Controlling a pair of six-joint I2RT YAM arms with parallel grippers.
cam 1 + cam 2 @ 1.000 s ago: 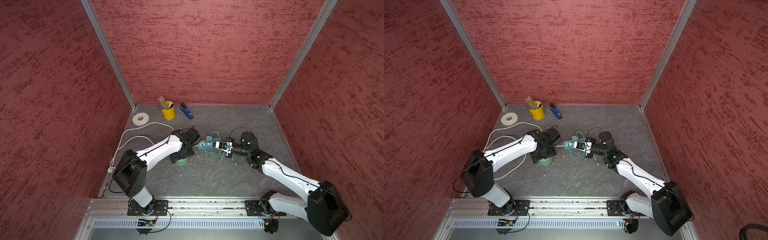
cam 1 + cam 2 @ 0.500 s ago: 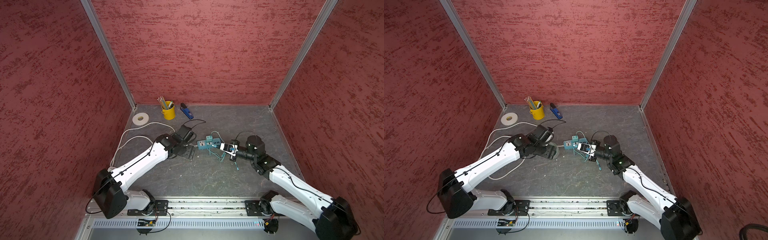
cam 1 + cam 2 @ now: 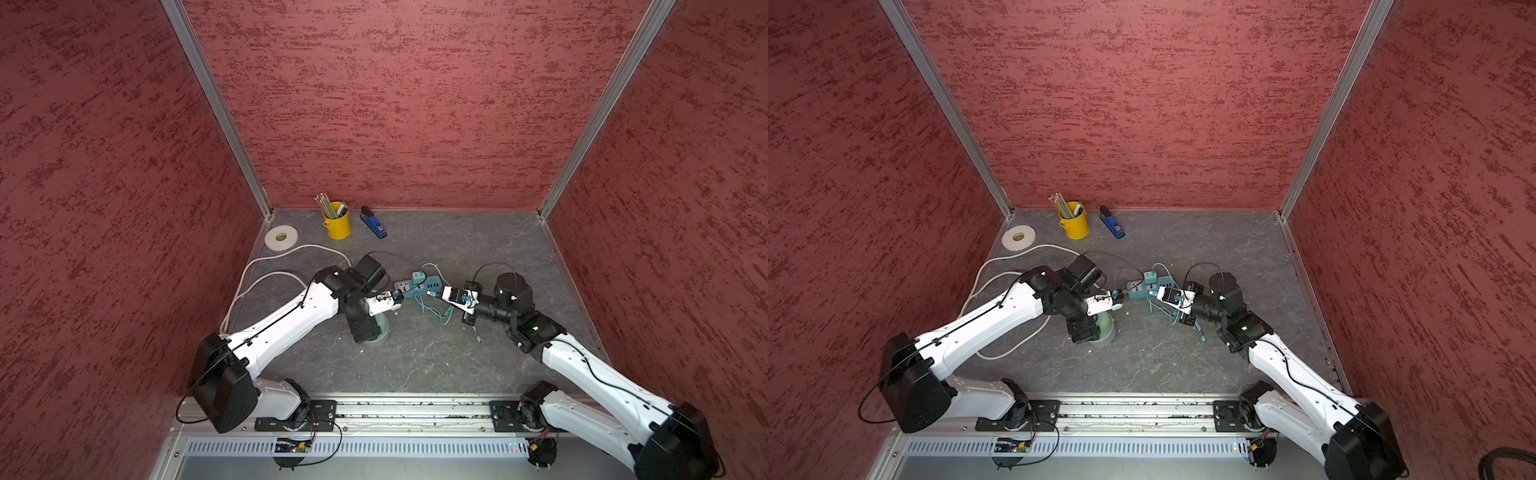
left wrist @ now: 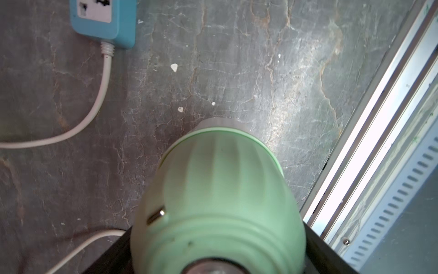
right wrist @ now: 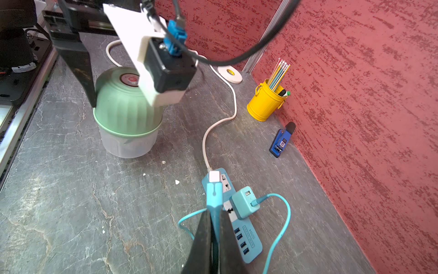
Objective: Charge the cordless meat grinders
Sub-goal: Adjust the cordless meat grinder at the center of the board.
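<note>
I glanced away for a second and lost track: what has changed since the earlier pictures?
The left arm and right arm both swung their elbows toward the front rail. No grip changed: the left claw stays clamped on the meat grinder, and the right claw still pinches the teal cable by the power strip. Yellow cup and tape roll unmoved.

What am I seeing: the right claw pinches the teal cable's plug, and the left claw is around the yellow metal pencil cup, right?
No: the left gripper is around the pale mint-green dome-shaped grinder, as the right wrist view shows; the yellow metal pencil cup stands apart. The right gripper does pinch the teal cable's plug.
</note>
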